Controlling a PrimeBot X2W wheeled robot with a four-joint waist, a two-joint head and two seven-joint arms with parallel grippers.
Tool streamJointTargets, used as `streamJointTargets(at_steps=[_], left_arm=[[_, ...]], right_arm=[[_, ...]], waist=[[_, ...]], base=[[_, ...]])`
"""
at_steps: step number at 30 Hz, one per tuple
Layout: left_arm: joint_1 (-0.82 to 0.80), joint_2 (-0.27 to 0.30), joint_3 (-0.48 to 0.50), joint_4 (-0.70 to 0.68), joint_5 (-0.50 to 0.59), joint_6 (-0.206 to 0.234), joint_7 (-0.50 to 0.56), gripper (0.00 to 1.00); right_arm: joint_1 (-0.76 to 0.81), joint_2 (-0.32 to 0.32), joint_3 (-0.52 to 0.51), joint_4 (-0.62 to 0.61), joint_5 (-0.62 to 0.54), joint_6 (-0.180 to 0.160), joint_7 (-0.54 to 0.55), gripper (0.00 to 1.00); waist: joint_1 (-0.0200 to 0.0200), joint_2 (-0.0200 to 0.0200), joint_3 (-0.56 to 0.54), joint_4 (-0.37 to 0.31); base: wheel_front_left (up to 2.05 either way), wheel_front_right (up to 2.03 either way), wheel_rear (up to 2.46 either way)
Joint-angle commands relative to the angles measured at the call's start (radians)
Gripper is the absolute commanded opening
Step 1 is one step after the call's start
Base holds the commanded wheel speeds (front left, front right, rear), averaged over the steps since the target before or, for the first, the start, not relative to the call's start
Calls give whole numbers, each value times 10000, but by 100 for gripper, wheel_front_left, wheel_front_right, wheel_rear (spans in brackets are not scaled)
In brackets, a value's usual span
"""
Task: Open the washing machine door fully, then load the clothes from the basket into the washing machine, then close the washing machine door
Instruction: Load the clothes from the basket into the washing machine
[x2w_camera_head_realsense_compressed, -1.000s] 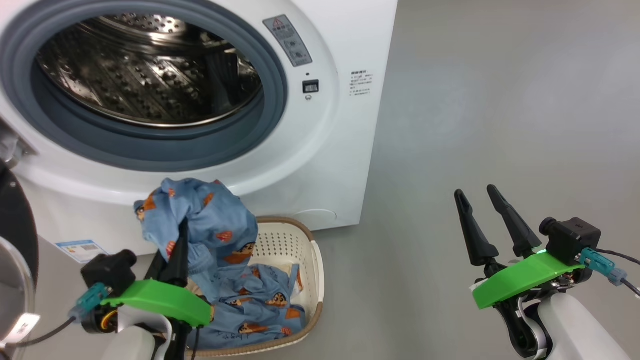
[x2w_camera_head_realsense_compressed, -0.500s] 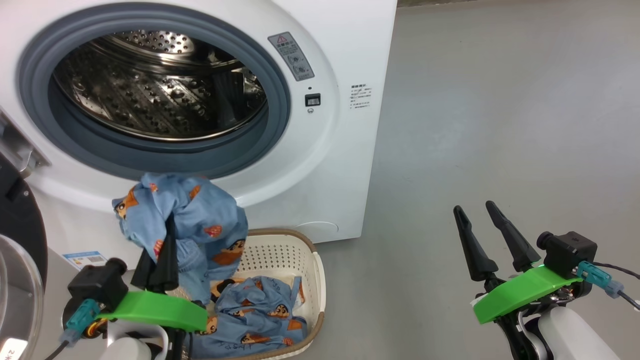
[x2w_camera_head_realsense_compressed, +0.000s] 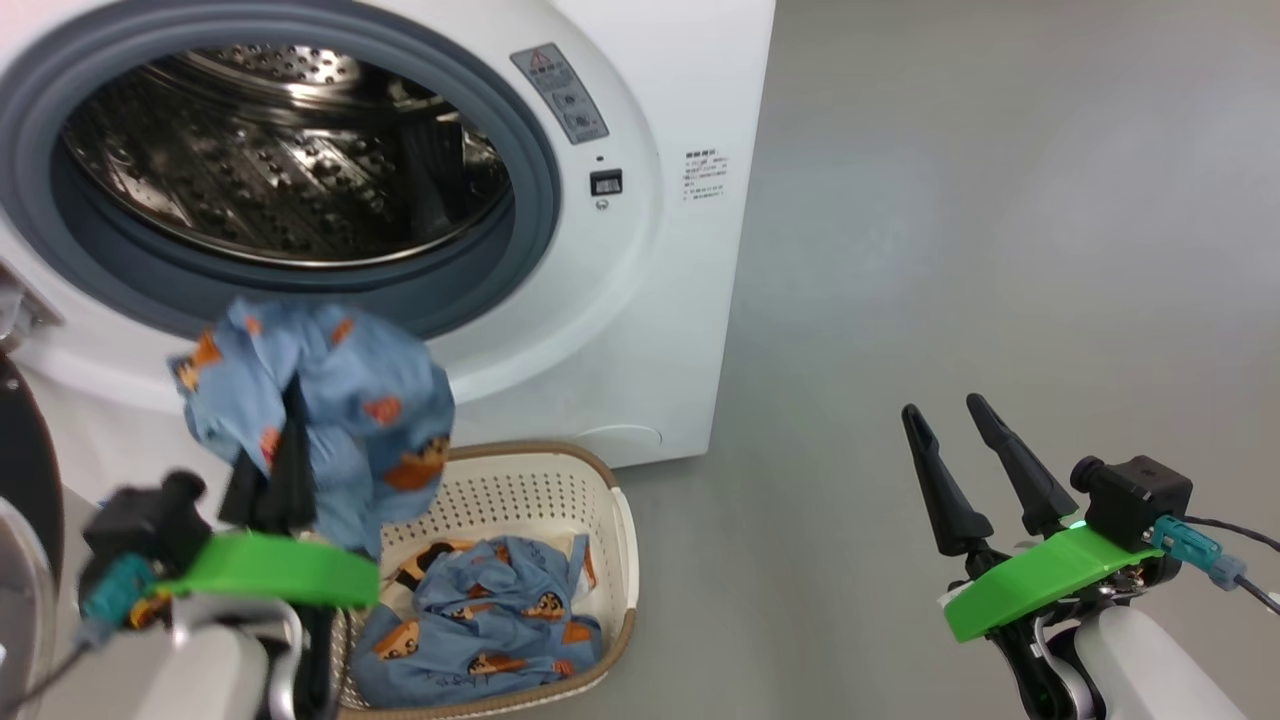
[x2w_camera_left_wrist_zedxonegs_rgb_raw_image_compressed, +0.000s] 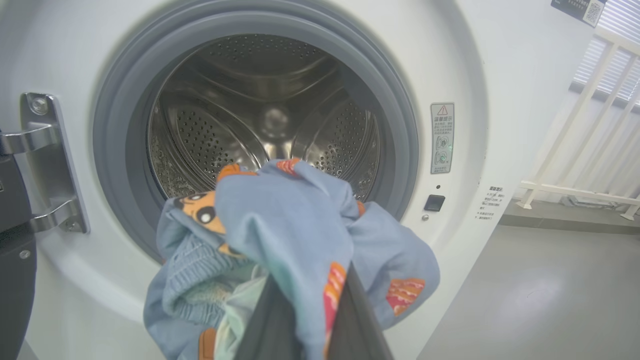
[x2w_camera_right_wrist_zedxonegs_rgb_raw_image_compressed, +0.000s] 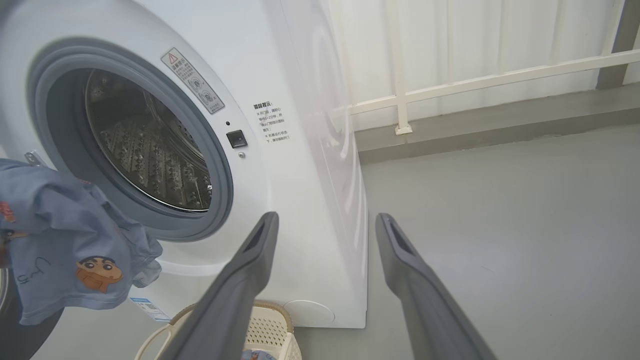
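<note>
One crumpled soft blue garment (x2w_camera_head_realsense_compressed: 340, 390) in clenched left jaws, right jaws released, perforated steel drum (x2w_camera_head_realsense_compressed: 270, 170), cream basket (x2w_camera_head_realsense_compressed: 540, 490).

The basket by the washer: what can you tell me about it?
The basket is cream plastic with perforated walls and a brown rim. It stands upright on the grey floor just in front of the washer, below its open drum. Crumpled blue printed clothes lie inside, leaving the far wall bare.

Glossy steel drum (x2w_camera_head_realsense_compressed: 280, 180), matt grey rubber ring (x2w_camera_head_realsense_compressed: 535, 200), soft cloth clothes (x2w_camera_head_realsense_compressed: 340, 390), perforated cream plastic basket (x2w_camera_head_realsense_compressed: 520, 490).
</note>
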Motion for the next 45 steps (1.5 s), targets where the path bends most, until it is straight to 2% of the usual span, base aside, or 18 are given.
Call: streamJointTargets(at_steps=[1,10,16,23,33,37,40,43,45], left_arm=[[-832,406,468,-124,108,-11,-51,0],[-2964,722,807,1039,272,-312,-82,0],[-4921,914,815,2802,425,-670,-90,0],[-7172,1167,983,4722,628,-1006,-105,0],[-9534,1637,1418,6542,842,-1406,-109,0],[-10253,1915,1655,6565,1146,-1339,-109,0],[-10575,2067,1880,5857,1604,-1342,-109,0],[-10627,2059,2234,5052,2015,-1401,-110,0],[-10514,1929,2486,5129,2092,-1385,-110,0]], right_arm=[[-342,-137,193,-325,45,58,-82,100],[-741,-111,252,-591,-40,58,-82,100],[-1206,-88,179,-904,-153,58,-82,100],[-1597,212,-34,-1226,-241,58,-82,100],[-1974,687,-84,-1537,-355,58,-82,100],[-1995,793,-123,-1618,-372,58,-82,100],[-1986,847,-178,-1658,-384,58,-82,100],[-2009,902,-189,-1688,-389,58,-82,100],[-2005,943,-192,-1670,-399,58,-82,100]], waist=[[0,0,250,-102],[0,0,1401,-441],[0,0,2679,-864],[0,0,4100,-1469],[0,0,5651,-2234],[0,0,5990,-2509],[0,0,6143,-2631],[0,0,6226,-2720],[0,0,6212,-2739]], base=[[0,0,0],[0,0,0],[0,0,0],[0,0,0],[0,0,0],[0,0,0],[0,0,0],[0,0,0],[0,0,0]])
